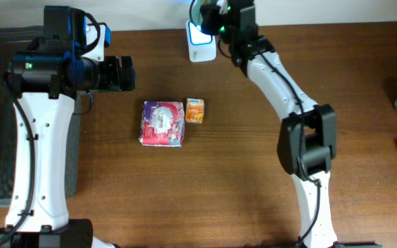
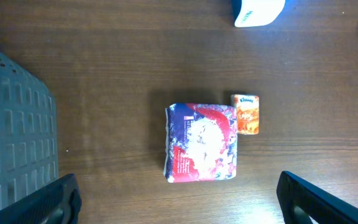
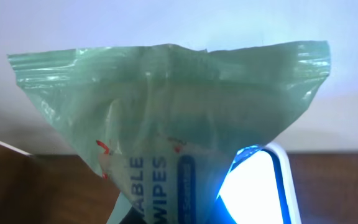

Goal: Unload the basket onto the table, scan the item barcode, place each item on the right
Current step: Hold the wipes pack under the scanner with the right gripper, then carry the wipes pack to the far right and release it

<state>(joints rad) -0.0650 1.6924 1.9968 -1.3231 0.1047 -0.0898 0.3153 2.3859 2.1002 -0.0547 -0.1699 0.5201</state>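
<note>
Right gripper is clamped shut on the green wipes pack, up at twelve o'clock of the table, just by the scanner. From the wrist view, the blue glow sits at five o'clock of the pack and lights only its lower corner. No barcode shows on this face; my call: carry the pack away from the scanner to the right side of the table and let it go. Left gripper hangs wide open at nine o'clock, empty, near the red packet and orange carton.
</note>
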